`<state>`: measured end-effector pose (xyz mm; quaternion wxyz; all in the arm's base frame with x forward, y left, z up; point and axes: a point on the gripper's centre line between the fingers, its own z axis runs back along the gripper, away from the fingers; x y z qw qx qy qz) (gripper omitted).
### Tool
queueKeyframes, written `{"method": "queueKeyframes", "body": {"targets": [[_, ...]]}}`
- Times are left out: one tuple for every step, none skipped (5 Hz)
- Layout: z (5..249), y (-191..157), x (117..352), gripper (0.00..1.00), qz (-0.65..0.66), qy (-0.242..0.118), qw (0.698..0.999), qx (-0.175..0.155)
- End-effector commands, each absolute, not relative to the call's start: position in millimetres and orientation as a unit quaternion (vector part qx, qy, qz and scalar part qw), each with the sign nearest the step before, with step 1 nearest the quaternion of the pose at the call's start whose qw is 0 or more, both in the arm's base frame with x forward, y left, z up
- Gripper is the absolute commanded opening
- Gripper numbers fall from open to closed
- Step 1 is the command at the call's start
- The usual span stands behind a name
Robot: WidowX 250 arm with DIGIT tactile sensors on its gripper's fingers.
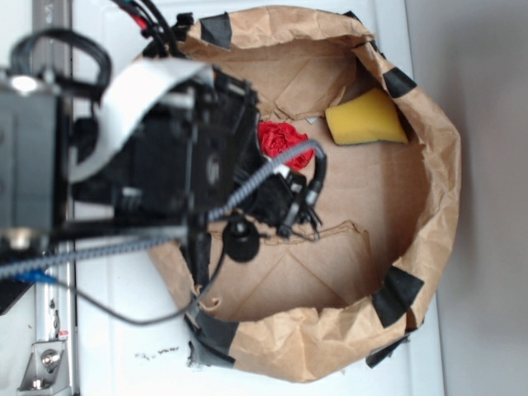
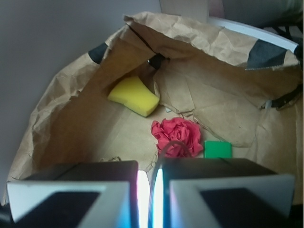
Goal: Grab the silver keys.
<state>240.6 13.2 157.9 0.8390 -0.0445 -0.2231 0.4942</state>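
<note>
Your gripper (image 2: 150, 173) hangs high over the floor of the brown paper bin (image 1: 433, 206), arm reaching in from the left side of the exterior view.

Jaws: pressed almost together. In the wrist view the 2 fingers (image 2: 85, 190) leave only 1 narrow bright slit between them. A thin dark wire loop rises out of that slit and arcs over to the right finger. You can read that as the gripper's own cable. No keys are seen between the fingers in this view.

In the exterior view, thin dark bits hang at the gripper (image 1: 293, 210) tip, above the torn paper flap on the bin floor. These look like cable and connector parts of the gripper.

Around the gripper:
- Red flower (image 2: 176, 135) lies beyond the fingertips, behind the wire loop. In the exterior view the red flower (image 1: 285, 142) is partly covered by the arm.
- Green block (image 2: 217, 149) lies just right of the flower, touching or nearly touching it.
- Yellow sponge (image 2: 134, 96) lies further back, near the far paper wall, apart from the flower. The exterior view shows the yellow sponge (image 1: 365, 118) against the bin's upper right wall.
- Black tape patches (image 1: 398, 294) mark the bin rim.
</note>
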Motion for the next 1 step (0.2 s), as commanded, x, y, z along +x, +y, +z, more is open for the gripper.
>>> {"method": "queueKeyframes", "body": {"targets": [[174.8, 17.4, 236.8, 0.00, 0.494, -0.248, 0.832, -0.052]]}}
